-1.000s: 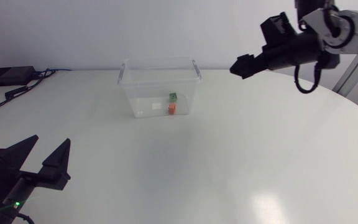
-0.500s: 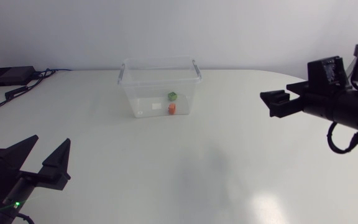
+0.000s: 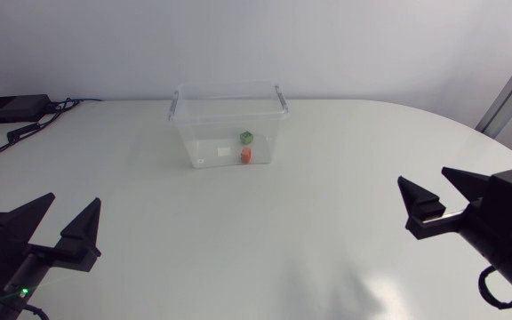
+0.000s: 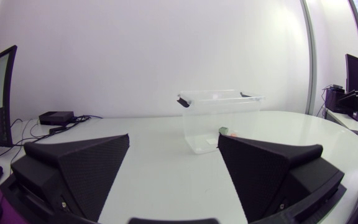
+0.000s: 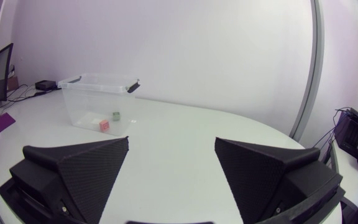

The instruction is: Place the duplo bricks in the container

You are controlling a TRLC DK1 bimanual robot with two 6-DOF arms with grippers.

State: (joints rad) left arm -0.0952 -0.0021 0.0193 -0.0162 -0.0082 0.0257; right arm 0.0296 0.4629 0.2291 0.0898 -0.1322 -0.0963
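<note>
My left fingers [image 3: 85, 220] sit low at the near left corner of the table [image 3: 345, 151], spread wide with nothing between them. My right fingers [image 3: 419, 203] are at the near right, also parted and holding nothing. Both point across the table toward the far side.

The clear container [image 3: 229, 124] stands upright at the far middle of the table, well apart from both arms, with no lid on it. Inside it, on the bottom toward its right end, lie a green brick [image 3: 248, 138] and an orange brick [image 3: 245, 156]. The orange one is just nearer to me than the green. A small pale patch shows left of them, and I cannot tell what it is.
</note>
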